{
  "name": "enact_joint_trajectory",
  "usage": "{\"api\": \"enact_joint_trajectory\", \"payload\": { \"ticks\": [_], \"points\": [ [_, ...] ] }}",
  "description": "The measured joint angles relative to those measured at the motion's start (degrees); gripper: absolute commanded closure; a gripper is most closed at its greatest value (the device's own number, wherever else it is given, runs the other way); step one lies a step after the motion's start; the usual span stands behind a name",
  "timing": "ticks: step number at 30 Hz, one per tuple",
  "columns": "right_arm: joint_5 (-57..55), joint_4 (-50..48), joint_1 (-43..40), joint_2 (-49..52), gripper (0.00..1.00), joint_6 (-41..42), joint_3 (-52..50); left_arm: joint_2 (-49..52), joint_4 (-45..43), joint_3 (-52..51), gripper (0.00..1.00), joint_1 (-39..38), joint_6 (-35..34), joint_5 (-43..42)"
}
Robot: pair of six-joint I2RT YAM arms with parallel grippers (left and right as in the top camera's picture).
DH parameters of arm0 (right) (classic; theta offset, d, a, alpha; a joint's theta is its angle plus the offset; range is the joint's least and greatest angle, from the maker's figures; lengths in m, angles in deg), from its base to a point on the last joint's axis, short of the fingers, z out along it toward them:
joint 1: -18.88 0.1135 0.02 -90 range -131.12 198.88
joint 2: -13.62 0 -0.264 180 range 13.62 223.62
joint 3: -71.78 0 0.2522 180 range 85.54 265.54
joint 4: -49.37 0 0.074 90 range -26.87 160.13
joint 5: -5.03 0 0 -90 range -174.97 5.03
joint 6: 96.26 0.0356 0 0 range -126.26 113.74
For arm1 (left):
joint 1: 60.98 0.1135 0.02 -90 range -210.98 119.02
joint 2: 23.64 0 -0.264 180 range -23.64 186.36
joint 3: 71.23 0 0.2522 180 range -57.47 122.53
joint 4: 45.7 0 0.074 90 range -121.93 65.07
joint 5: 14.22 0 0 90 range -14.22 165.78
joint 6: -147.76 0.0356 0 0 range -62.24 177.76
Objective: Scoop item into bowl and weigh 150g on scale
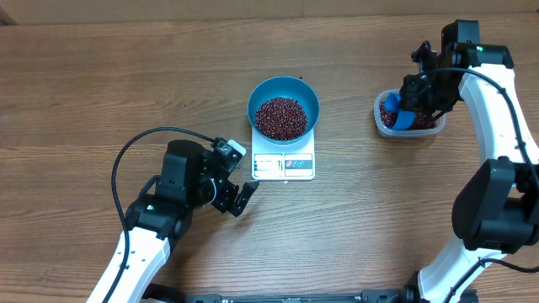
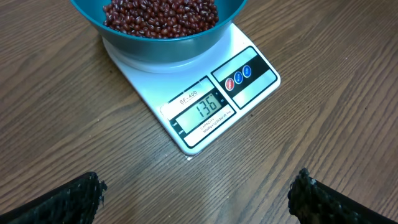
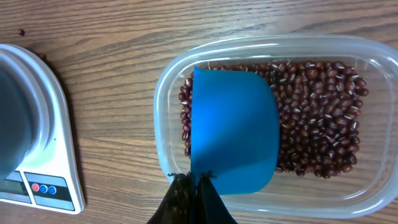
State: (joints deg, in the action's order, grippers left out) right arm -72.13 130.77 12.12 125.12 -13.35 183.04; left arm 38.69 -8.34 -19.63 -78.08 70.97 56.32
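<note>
Table (image 1: 101, 76): catches any spill in transit.
Bowl (image 1: 313, 101): sits on scale (image 2: 199, 112), holds beans (image 2: 161, 15); knock would skew reading.
Tub (image 3: 376, 124): well right of scale; may slide under digging.
Scale: display 136, short of target; full scoop (image 3: 233, 134) would overshoot.
Scoop: in tub, right claw (image 3: 194, 186) clamped on its near edge; thin hold may twist.
Left claw (image 2: 196, 199): jaws apart, empty, near scale.
</note>
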Motion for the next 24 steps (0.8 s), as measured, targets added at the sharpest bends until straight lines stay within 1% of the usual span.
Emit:
{"api": "enact_joint_trajectory", "payload": {
  "ticks": [8, 12, 17, 24],
  "points": [
    [4.70, 4.31, -4.81, 0.00, 0.96, -0.44, 4.11, 0.00, 0.00, 0.00, 0.00, 0.00, -0.02, 0.00],
    [9.40, 6.56, -8.09, -0.26, 0.96, -1.40, 4.76, 0.00, 0.00, 0.00, 0.00, 0.00, -0.02, 0.00],
    [15.47, 7.06, -10.82, -0.66, 0.96, -3.04, 4.76, 0.00, 0.00, 0.00, 0.00, 0.00, -0.02, 0.00],
    [23.32, 6.93, -10.86, -1.88, 0.96, -4.55, 4.76, 0.00, 0.00, 0.00, 0.00, 0.00, -0.02, 0.00]
  ]
}}
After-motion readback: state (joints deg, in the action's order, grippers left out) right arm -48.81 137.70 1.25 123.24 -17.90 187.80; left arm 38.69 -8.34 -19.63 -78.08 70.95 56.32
